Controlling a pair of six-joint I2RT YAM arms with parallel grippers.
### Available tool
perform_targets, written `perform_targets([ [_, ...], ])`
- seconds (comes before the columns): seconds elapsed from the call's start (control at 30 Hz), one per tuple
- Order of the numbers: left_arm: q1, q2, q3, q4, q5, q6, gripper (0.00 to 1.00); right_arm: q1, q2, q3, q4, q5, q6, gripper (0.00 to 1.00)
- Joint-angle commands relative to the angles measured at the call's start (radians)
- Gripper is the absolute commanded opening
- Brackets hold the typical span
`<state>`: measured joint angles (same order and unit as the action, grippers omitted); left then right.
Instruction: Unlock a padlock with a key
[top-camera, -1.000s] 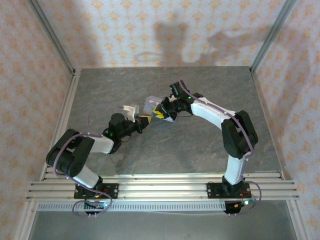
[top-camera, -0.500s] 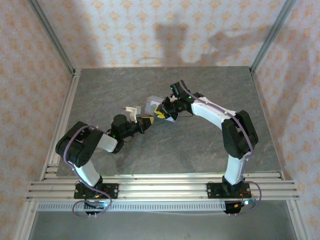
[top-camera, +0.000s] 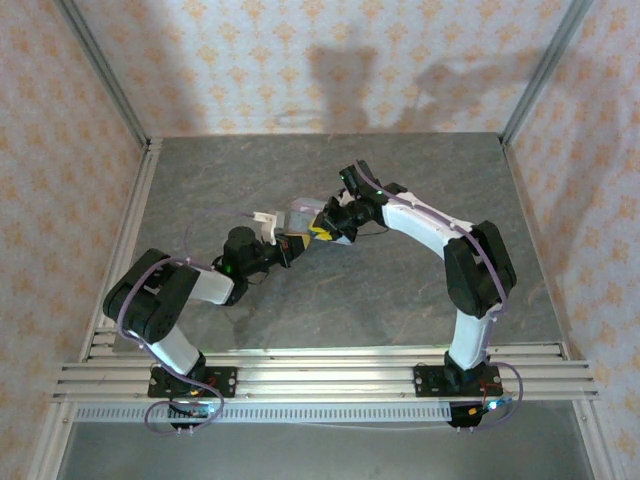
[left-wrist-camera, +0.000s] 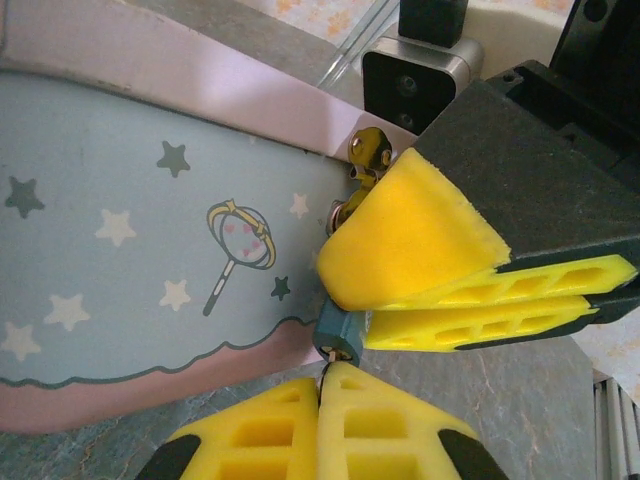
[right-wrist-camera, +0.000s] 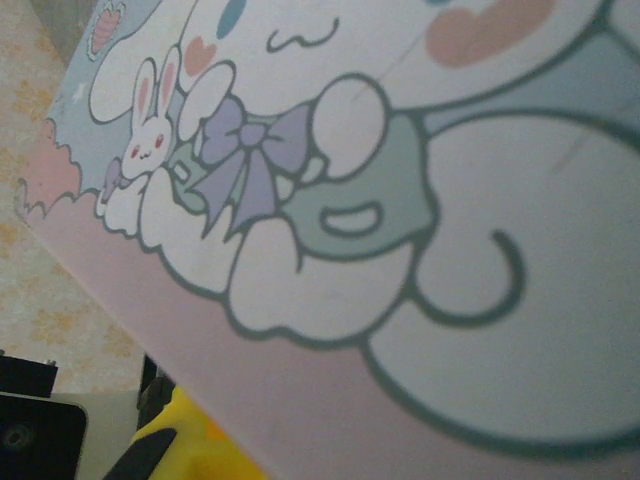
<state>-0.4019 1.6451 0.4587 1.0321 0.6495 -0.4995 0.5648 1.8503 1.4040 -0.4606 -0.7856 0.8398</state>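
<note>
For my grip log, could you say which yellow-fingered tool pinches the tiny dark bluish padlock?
The right tool, whose fingers flank the padlock from the side; the left tool is shut just beneath it.

A robot test cell: aluminium frame rails (top-camera: 320, 375), patterned backdrop walls (top-camera: 320, 60) and a grey stone-look tabletop (top-camera: 350, 300).

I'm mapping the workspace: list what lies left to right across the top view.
left arm → left gripper → right gripper → right arm. The tin box overlaps both grippers, so it is left out.
</note>
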Motion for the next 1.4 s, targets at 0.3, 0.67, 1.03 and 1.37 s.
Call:
perform_targets([
  [0.3,-0.080,-0.011,-0.047,0.090,-0.094,0.049,0.00,0.080,-0.029,-0.050,-0.020,0.037,-0.096,0.02],
  [0.67,-0.304,-0.080,-0.127,-0.056,-0.499,0.313,0.00,0.112,0.006,-0.165,0.106,-0.021,0.039,0.00],
  [1.03,-0.436,-0.042,-0.103,-0.121,-0.652,0.396,0.00,0.112,0.053,-0.130,-0.037,0.023,-0.062,0.24],
  [1.37,-0.437,0.061,-0.118,-0.005,-0.660,0.328,0.00,0.118,0.019,-0.177,-0.006,0.079,-0.055,0.47],
])
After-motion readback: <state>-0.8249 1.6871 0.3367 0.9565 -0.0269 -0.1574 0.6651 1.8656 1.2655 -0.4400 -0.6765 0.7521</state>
